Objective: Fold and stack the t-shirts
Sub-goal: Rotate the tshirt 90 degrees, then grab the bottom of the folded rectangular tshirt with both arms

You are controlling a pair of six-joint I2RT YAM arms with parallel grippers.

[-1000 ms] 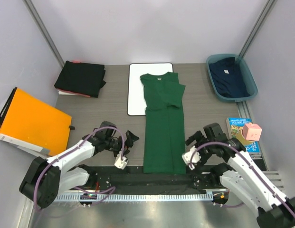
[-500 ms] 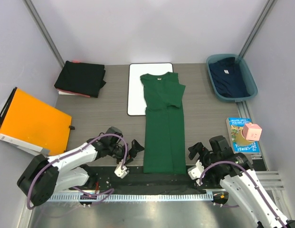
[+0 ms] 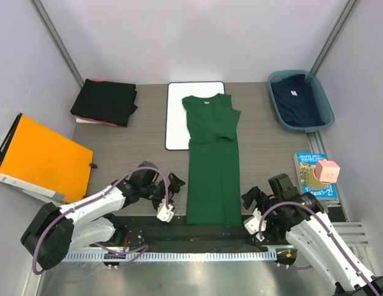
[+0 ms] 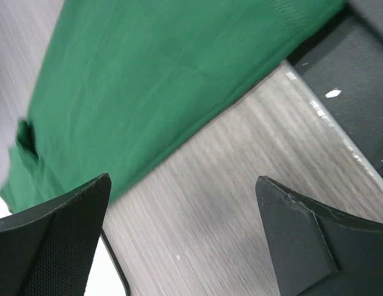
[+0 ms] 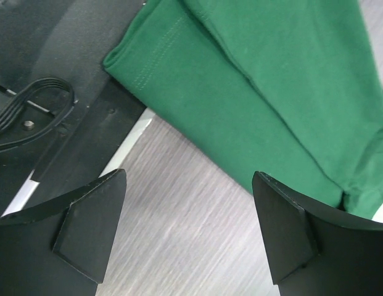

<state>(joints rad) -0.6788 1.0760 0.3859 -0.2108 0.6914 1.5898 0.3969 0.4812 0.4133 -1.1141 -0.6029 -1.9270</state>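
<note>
You have a grey wood-grain table (image 3: 265, 154) with a white rectangular board (image 3: 174, 117) lying flat at its far middle. An orange folder (image 3: 46, 157) sits at an angle on the left, partly over the table's edge. At the far right corner stands a teal tub (image 3: 325, 106). Nearer on the right you'll see a book (image 3: 305, 161) with a pink cube (image 3: 327, 171) resting on it. A black mat (image 3: 197, 233) runs along the near edge
</note>
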